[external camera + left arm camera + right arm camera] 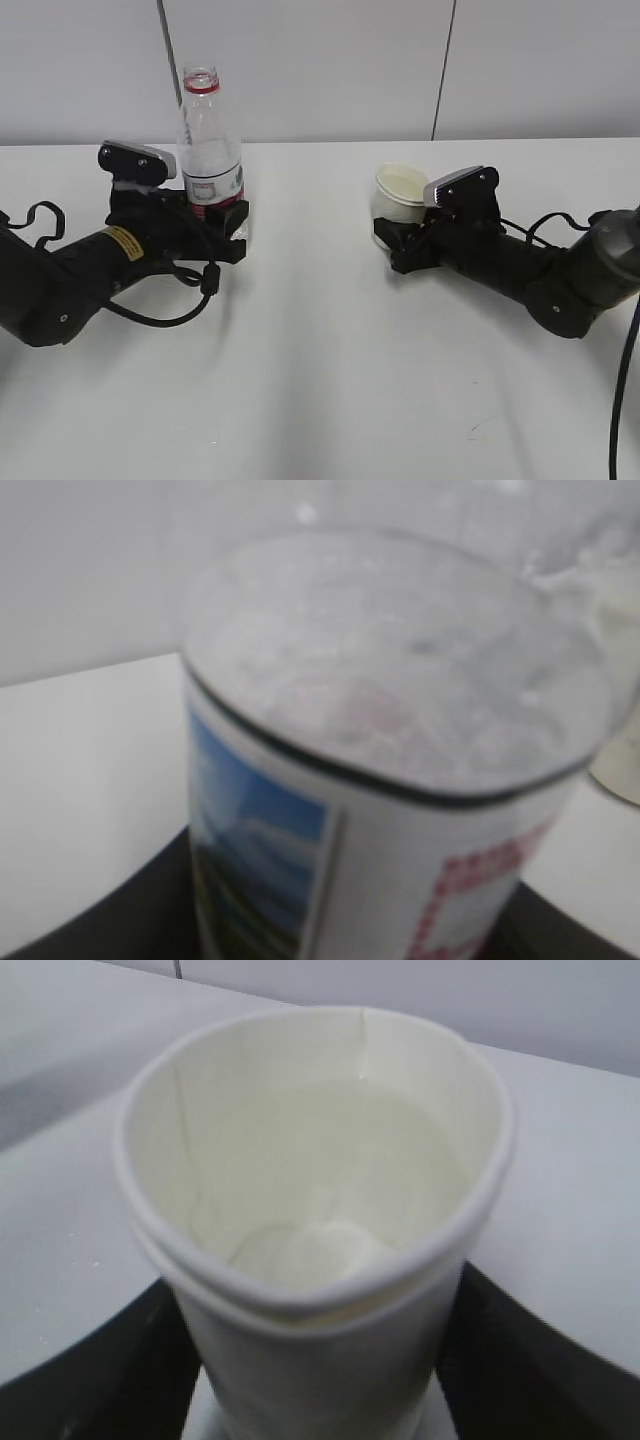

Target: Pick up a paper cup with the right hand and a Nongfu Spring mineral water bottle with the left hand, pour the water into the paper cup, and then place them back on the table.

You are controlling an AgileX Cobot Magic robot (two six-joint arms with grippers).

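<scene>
The Nongfu Spring mineral water bottle (pixel 210 150) stands upright and uncapped on the white table (pixel 320 350) at the left. My left gripper (pixel 215 215) is shut on its labelled lower part. In the left wrist view the bottle (pixel 380 780) fills the frame, with the gripper (pixel 350 945) pressed against its sides. The paper cup (pixel 400 193) sits right of centre, tilted slightly. My right gripper (pixel 395 238) is shut on it. In the right wrist view the cup (pixel 320 1340) has its rim squeezed oval between the gripper's (pixel 320 1405) black fingers (pixel 100 1380). Clear water (pixel 330 1190) seems to lie inside.
Both arms lie low over the table, the left arm with looping black cables (pixel 165 315), the right arm with a cable (pixel 625 380) at the right edge. A grey wall stands behind the table's far edge.
</scene>
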